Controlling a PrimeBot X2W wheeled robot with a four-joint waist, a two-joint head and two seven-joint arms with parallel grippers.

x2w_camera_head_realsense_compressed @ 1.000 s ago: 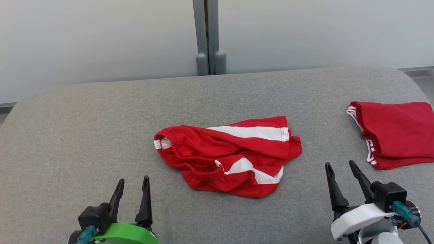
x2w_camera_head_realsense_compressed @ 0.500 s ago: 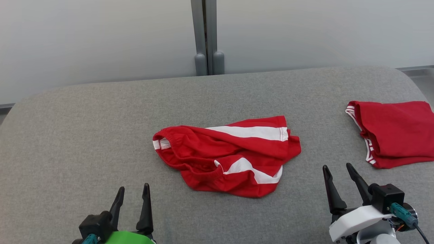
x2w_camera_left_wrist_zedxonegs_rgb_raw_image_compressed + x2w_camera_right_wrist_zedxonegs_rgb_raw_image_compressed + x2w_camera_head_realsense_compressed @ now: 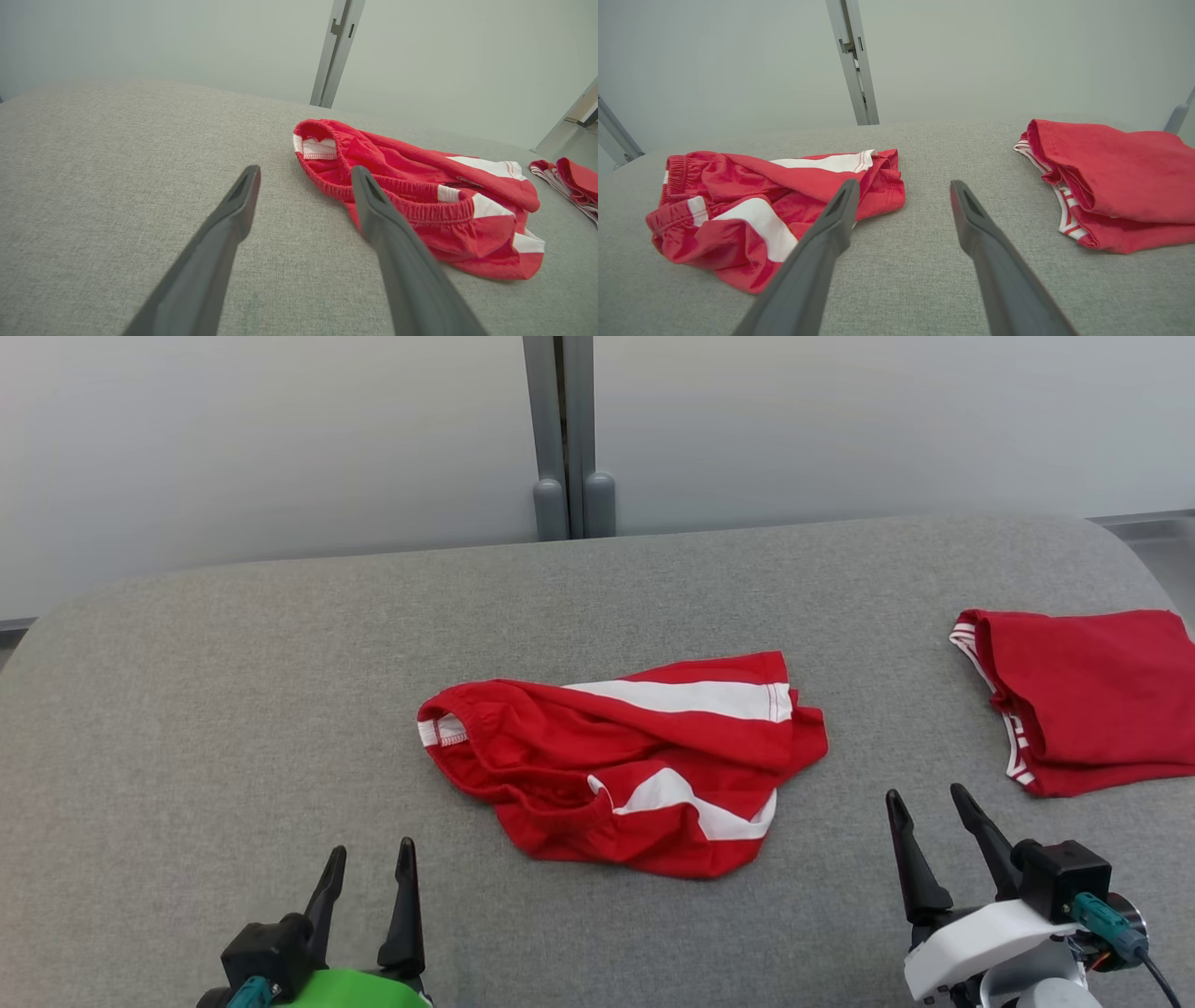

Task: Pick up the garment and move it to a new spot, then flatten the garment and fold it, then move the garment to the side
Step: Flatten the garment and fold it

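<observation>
Four things, left to right: left gripper (image 3: 372, 847), garment (image 3: 616, 765), right gripper (image 3: 924, 791), folded red cloth (image 3: 1092, 695).
Surface: grey woven padded top (image 3: 233, 691) with rounded far corners, bearing both cloths; a pale wall and a grey upright post (image 3: 566, 429) stand behind it.
Left gripper: low at the near left, on a green-shelled wrist; dark fingers point away from the robot, jaws apart with nothing between them; near the garment's left end but not touching it.
Garment, place: middle of the surface, between the two grippers and a little farther out than both, touching neither.
Garment, kind: red shorts with white panels, crumpled rather than flat.
Garment, waistband: gathered elastic band at the left end, its mouth gaping leftward, a white patch showing inside.
Garment, stripes: one long white band along the far side, ending at the right hem beside fine red stitch lines; a second white patch, bent by the folds, on the near side.
Garment, folds: cloth lapped over itself, bunched along the near edge; right hem uneven.
Right gripper: low at the near right, white shell with a black block and teal plug; fingers lean slightly left, jaws apart and empty; touching neither cloth.
Folded red cloth: far right, cut by the head view's edge, layered neatly, red-and-white striped trim on its left edge; well apart from the garment.
</observation>
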